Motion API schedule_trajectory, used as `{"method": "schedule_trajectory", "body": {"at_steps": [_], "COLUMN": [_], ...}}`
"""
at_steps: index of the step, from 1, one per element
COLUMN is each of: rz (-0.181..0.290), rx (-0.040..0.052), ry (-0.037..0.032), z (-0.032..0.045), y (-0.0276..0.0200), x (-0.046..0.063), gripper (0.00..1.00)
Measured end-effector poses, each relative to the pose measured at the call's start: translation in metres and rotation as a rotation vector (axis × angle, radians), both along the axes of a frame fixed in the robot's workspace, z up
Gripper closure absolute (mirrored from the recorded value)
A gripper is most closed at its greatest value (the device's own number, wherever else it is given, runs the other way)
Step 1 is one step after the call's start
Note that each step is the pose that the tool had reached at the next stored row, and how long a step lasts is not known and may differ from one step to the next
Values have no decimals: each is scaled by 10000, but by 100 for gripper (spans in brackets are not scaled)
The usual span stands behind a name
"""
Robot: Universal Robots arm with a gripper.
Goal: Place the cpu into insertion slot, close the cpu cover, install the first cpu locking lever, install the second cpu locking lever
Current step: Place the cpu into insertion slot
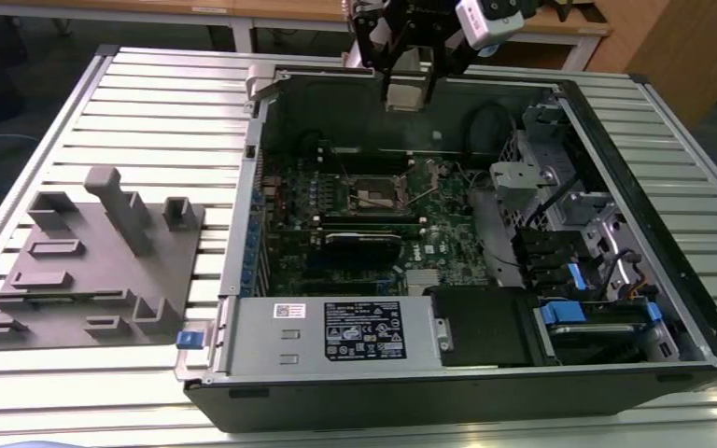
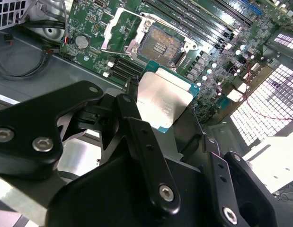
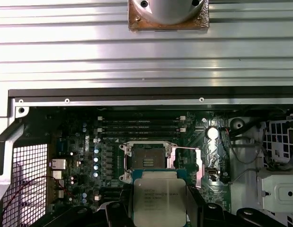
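My pincer point(image 1: 409, 95) is clamped on the cpu point(image 2: 161, 98), chip flat btwn the fingers, hanging over the open case point(image 1: 484, 399). Insertion slot point(image 3: 147, 163) sits bare below, just beyond the chip; cpu cover point(image 3: 199, 165) is swung open beside it.

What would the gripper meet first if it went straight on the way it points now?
Probably the motherboard, at or just beside the open insertion slot. The cpu held by the gripper would touch first. Depth is unclear.

Black end effector point(image 2: 165, 101) with jointed matte linkage bars point(image 2: 141, 142) and silver screws point(image 2: 166, 190).
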State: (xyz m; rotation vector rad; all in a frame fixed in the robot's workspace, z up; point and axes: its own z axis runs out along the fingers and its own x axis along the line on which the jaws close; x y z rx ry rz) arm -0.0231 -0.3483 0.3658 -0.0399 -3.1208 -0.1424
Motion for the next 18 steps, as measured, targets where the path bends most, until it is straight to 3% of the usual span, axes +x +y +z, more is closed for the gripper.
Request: {"method": "schedule_trajectory", "body": {"at_steps": [7, 18], "rz": [0, 0], "rx": [1, 2], "ry": [0, -38], "z": [-3, -107], "y": [0, 0], "x": [0, -15], "gripper": [46, 46]}}
